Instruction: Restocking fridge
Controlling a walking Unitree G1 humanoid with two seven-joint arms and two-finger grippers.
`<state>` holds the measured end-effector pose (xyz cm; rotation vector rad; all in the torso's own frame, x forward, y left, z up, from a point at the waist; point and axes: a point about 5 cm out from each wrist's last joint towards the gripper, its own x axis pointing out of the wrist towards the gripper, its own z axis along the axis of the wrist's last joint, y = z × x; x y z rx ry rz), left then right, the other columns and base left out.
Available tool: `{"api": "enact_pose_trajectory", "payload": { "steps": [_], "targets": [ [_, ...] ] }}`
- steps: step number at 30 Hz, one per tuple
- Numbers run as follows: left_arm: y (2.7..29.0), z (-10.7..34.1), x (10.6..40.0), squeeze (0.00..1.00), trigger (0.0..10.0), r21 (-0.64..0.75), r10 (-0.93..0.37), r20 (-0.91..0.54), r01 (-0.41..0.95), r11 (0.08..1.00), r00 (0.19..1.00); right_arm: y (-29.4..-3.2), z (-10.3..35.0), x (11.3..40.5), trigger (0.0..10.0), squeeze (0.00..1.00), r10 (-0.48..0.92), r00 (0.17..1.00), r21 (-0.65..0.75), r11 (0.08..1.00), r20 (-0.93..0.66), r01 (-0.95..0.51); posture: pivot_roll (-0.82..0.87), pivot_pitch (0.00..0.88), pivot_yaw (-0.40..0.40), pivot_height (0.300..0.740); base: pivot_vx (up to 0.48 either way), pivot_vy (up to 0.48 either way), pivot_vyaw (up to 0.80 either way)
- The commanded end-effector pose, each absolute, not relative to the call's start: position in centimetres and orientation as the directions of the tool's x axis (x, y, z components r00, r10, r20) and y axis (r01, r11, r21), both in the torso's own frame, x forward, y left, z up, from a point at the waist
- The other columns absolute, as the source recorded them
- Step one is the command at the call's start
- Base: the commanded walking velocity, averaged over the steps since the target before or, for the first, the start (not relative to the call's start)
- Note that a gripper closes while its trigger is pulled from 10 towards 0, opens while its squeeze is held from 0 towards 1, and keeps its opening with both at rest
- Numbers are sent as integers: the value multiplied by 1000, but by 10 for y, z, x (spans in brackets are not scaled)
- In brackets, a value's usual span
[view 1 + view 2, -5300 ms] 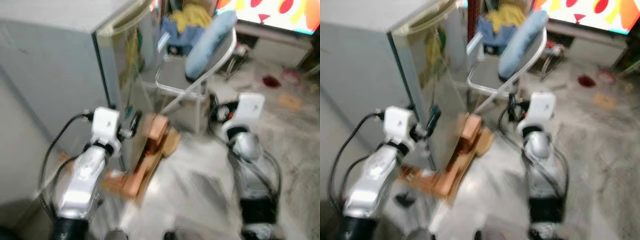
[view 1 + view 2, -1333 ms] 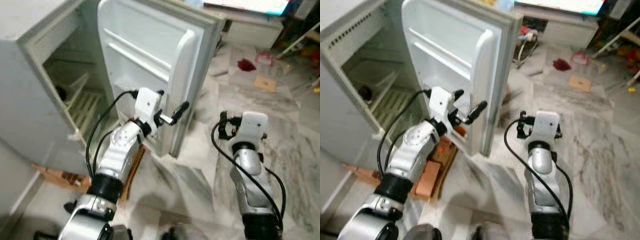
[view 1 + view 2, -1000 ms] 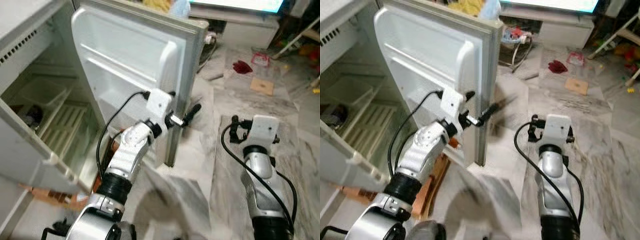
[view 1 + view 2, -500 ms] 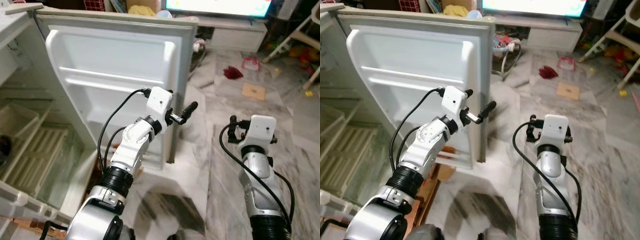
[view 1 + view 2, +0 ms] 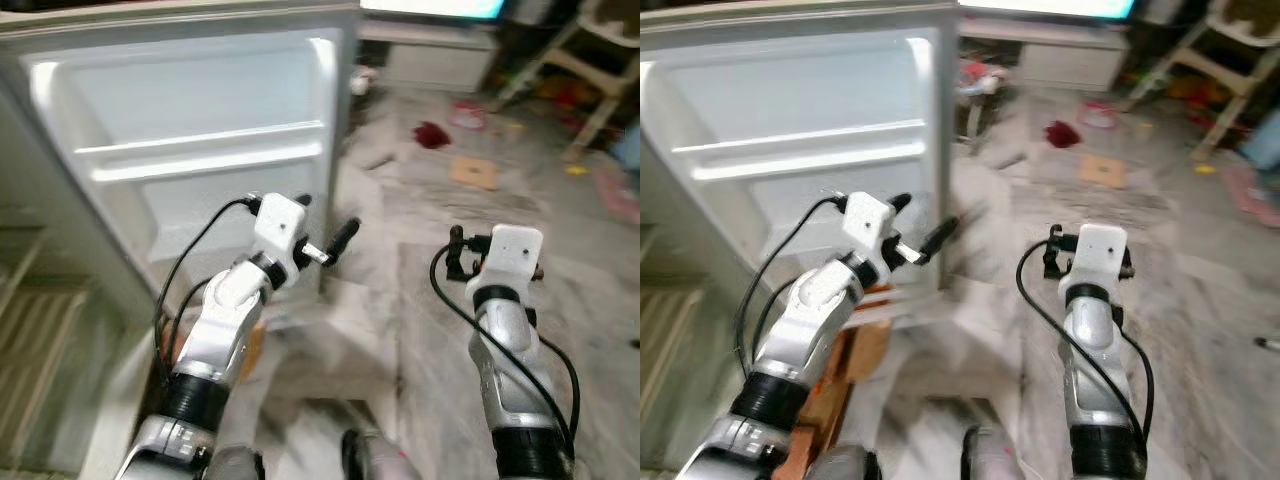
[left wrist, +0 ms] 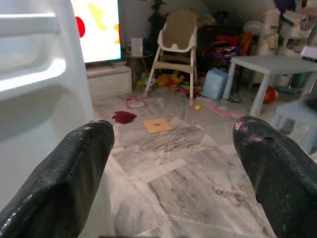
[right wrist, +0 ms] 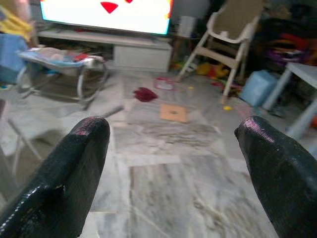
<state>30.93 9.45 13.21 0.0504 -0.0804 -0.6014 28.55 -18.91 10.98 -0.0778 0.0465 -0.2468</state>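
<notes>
Left gripper (image 6: 168, 163): fingers spread apart, nothing between them, raised just beside the free edge of the fridge door (image 5: 190, 150).
Right gripper (image 7: 168, 168): fingers apart, empty, held out over the marble floor (image 5: 440, 300).
Fridge door: swung wide open, its inner side facing the camera; the moulded door shelves (image 5: 200, 160) hold nothing.
Fridge interior: wire rack (image 5: 30, 340) at the far left edge, contents cannot be told.
Around: red cloth (image 5: 432, 134) and cardboard square (image 5: 473, 172) on the floor; TV (image 7: 106, 12), bouncer seat (image 7: 64, 62) and high chair (image 6: 173, 54) beyond.
</notes>
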Motion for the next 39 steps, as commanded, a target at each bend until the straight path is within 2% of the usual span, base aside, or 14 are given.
{"api": "enact_pose_trajectory", "payload": {
  "steps": [1,8,24,31,37,39],
  "targets": [
    [103,137,307,0,10000,65,-533,69,529,846,843,-189,108,287,10000,0,-241,969,-89,968,-45,237,46,77,-57,740,0,-266,-800],
    [114,140,302,0,10000,96,-506,57,499,861,861,-185,118,297,10000,0,-227,974,-88,970,-14,225,55,78,-55,740,191,-376,-800],
    [106,136,300,0,10000,71,-490,57,486,871,870,-188,118,290,10000,0,-231,973,-117,966,2,230,1,89,-41,740,334,-334,-800],
    [109,136,305,0,10000,96,-460,77,453,886,884,-182,113,291,10000,0,-211,977,-95,973,-19,208,9,81,-56,740,431,0,-800],
    [110,140,312,0,10000,50,-433,99,430,901,896,-174,118,293,10000,0,-186,983,-77,980,6,186,3,70,-52,740,474,0,-765],
    [111,136,314,0,10000,42,-427,53,425,904,903,-169,118,292,10000,0,-129,992,-3,992,1,129,-2,70,-50,740,480,0,0]
  ]
}}
